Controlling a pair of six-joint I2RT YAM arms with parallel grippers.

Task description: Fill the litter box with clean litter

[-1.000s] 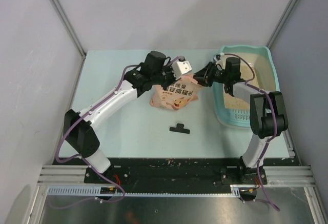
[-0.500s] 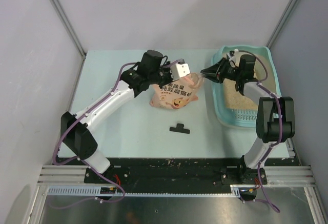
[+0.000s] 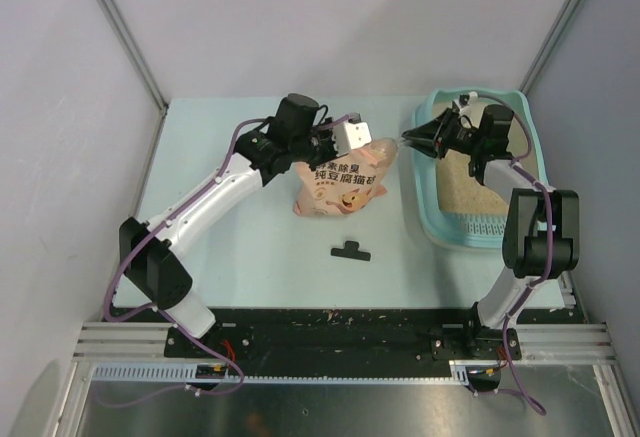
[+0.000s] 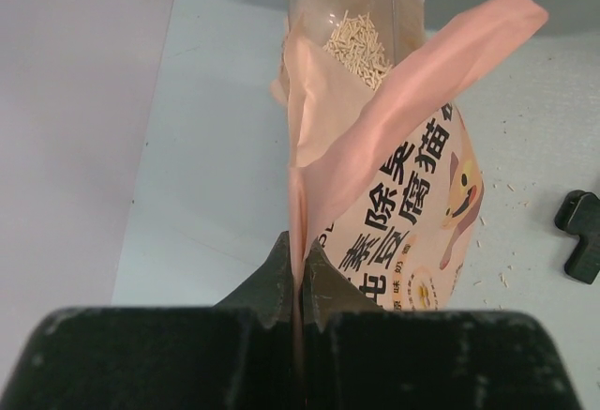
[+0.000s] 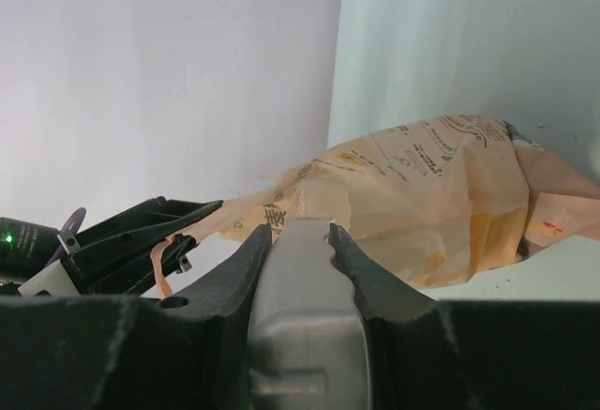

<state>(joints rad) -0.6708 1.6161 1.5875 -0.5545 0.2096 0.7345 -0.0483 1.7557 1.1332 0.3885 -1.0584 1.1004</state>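
The teal litter box [image 3: 470, 227] sits at the right of the table, with beige clean litter [image 3: 462, 189] spread in it. A peach-pink cat-print bag [image 3: 340, 182] stands open beside it. My left gripper [image 4: 300, 250] is shut on the bag's top edge [image 4: 298, 194], holding the mouth up. My right gripper [image 5: 298, 232] is shut on the handle of a clear plastic scoop [image 4: 342, 7]. The scoop's bowl lies at the bag's mouth with a small heap of granules [image 4: 358, 46] in it. From above, the right gripper [image 3: 410, 140] hovers by the box's left rim.
A black clip [image 3: 351, 250] lies on the pale table in front of the bag, also in the left wrist view as a black clip [image 4: 581, 236]. Stray granules dot the table near it. Grey walls close in the left, back and right sides.
My right gripper has drawn the scoop to the right, from over the bag toward the litter box's left rim. The left gripper has kept its hold on the bag, which stands a little straighter.
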